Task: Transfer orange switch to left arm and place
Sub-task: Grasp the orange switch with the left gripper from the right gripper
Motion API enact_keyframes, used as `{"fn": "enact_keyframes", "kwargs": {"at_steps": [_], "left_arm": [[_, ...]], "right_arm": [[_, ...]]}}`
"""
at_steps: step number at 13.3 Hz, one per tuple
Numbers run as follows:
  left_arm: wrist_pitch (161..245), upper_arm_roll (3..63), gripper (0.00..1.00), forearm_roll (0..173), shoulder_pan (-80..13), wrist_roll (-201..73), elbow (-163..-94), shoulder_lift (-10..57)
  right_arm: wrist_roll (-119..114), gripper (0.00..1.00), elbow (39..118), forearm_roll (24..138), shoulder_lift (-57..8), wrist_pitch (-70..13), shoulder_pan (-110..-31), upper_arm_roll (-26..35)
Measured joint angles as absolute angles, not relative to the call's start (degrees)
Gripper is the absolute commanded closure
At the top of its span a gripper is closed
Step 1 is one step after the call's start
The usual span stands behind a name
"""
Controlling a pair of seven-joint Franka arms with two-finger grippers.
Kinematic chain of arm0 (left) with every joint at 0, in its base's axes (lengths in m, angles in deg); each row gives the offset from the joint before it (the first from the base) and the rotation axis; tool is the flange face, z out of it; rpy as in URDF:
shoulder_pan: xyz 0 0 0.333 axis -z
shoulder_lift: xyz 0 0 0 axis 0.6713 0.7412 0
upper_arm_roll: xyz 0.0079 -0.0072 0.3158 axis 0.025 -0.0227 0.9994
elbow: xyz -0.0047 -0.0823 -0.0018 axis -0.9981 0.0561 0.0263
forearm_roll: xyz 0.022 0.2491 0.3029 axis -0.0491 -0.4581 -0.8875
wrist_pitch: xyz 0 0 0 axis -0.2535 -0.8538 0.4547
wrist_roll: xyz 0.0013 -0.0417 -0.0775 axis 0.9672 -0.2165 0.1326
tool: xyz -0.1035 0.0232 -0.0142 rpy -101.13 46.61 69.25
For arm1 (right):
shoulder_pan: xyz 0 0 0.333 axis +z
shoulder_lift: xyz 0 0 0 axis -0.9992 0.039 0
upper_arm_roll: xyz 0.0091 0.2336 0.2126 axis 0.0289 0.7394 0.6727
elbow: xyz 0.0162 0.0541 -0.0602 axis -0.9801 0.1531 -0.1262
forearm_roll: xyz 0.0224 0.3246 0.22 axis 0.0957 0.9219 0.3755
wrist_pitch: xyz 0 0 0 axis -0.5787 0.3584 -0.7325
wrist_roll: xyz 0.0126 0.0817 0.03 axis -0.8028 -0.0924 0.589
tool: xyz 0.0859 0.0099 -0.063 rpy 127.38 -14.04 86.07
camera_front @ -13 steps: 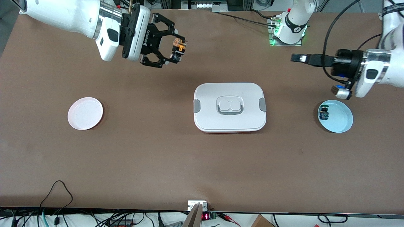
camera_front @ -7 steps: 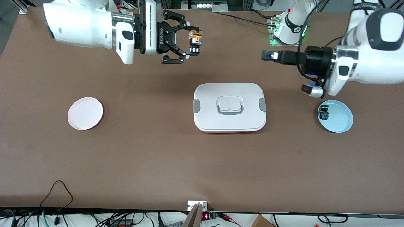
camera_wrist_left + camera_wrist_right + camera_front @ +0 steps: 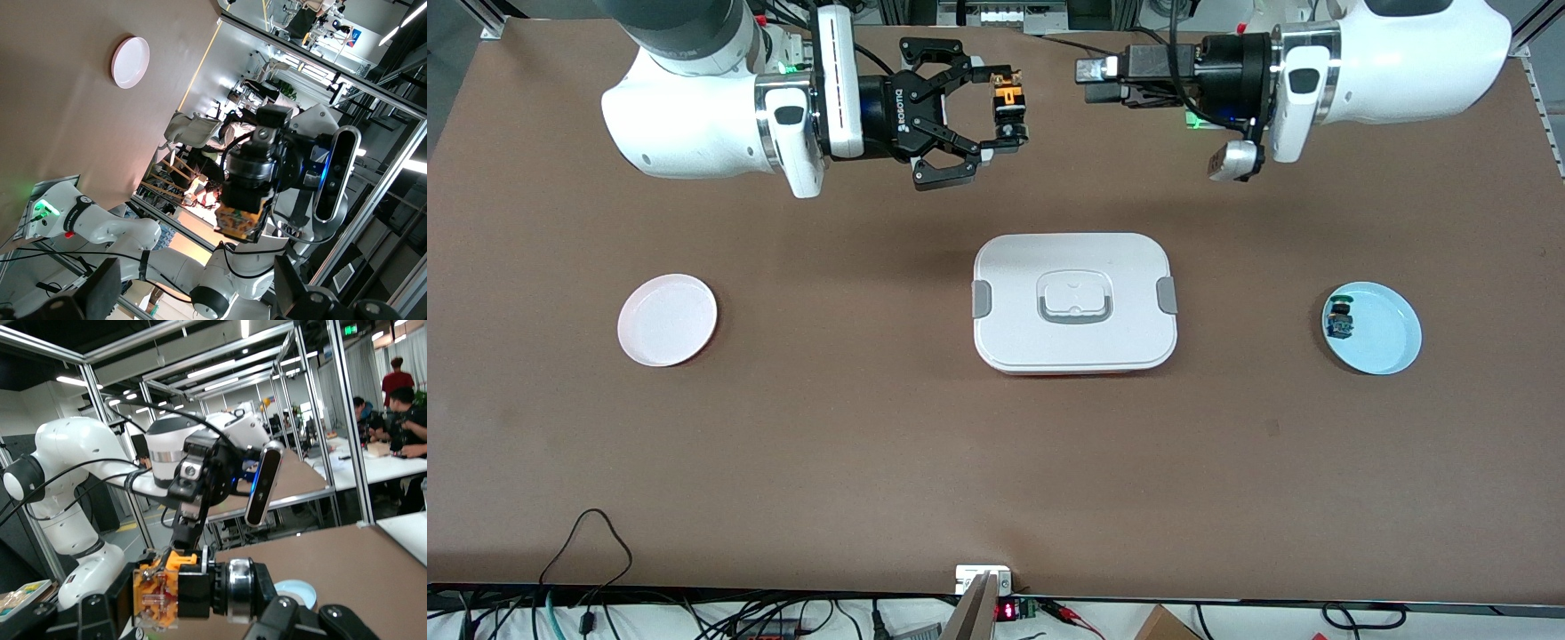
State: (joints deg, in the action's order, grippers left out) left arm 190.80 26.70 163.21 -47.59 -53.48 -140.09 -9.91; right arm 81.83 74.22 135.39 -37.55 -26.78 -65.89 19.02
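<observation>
Nearest the front camera, the tabletop (image 3: 925, 462) carries a row of three things: a white plate (image 3: 667, 320) toward the right arm's end, the box (image 3: 1074, 302) in the middle with its lid on and its grey clips at the sides, and a pale blue plate (image 3: 1383, 342) toward the left arm's end. In that blue plate lies a small black component with blue and green parts (image 3: 1338, 320), which is not the piece the task wants.

Farther from the camera than the box, both arms are up in the air over the bare tabletop near the robots' bases. The right end effector (image 3: 1009, 111) is clenched on the orange switch (image 3: 1009, 96), holding it by its two ends with the middle showing. The right wrist view shows the same grip close up, with the switch (image 3: 157, 597) lying crosswise between the fingers. Facing it, with only a short gap between, the left end effector (image 3: 1092, 71) is released, its fingers standing wide.

By my reading this is the handover step, with the two arms meeting clear of the box rather than above it. The next move calls for the left end effector to close the gap, line its open fingers around the exposed part of the switch, and clench before the right one lets go.
</observation>
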Motion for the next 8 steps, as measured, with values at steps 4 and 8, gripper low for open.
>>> {"fn": "enact_keyframes", "kwargs": {"at_steps": [4, 8], "left_arm": [[195.6, 25.3, 0.0, 166.0, -47.6, -53.6, -138.9, -11.0], [204.4, 20.0, 0.0, 166.1, -47.6, -57.5, -137.8, -10.9]], "right_arm": [[85.6, 1.0, 74.9, 139.6, -36.8, -29.3, -64.6, 19.0], [87.0, 1.0, 74.9, 143.0, -36.8, -34.4, -61.7, 19.1]]}}
